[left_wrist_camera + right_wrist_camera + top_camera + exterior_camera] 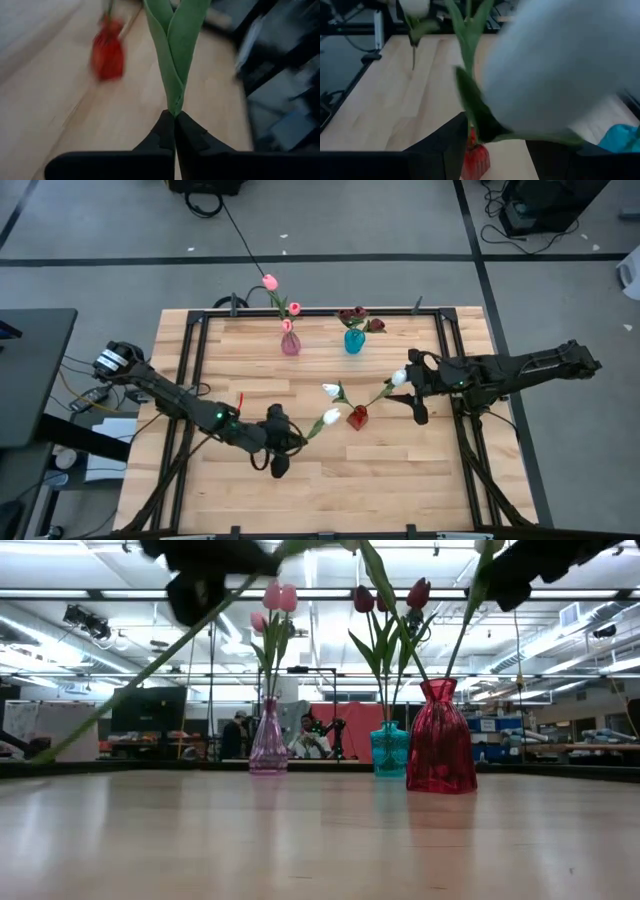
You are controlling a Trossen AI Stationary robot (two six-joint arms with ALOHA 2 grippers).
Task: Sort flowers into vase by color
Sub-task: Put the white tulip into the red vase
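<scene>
1. Pink vase [290,343] is see-through rosy pink, carrying pink tulips [270,282].
2. Teal vase [354,340] shines blue-green; its dark red tulips [351,315] are near maroon.
3. Red vase [357,418] glows translucent scarlet.
4. White tulips [330,390] show pale heads on green stems and leaves.
5. Table [220,490] is light blond wood, framed in black.
6. Both arms are dark.

Wooden table [200,500] – bearing pink vase [290,344], teal vase [354,341], red vase [357,418]
</scene>
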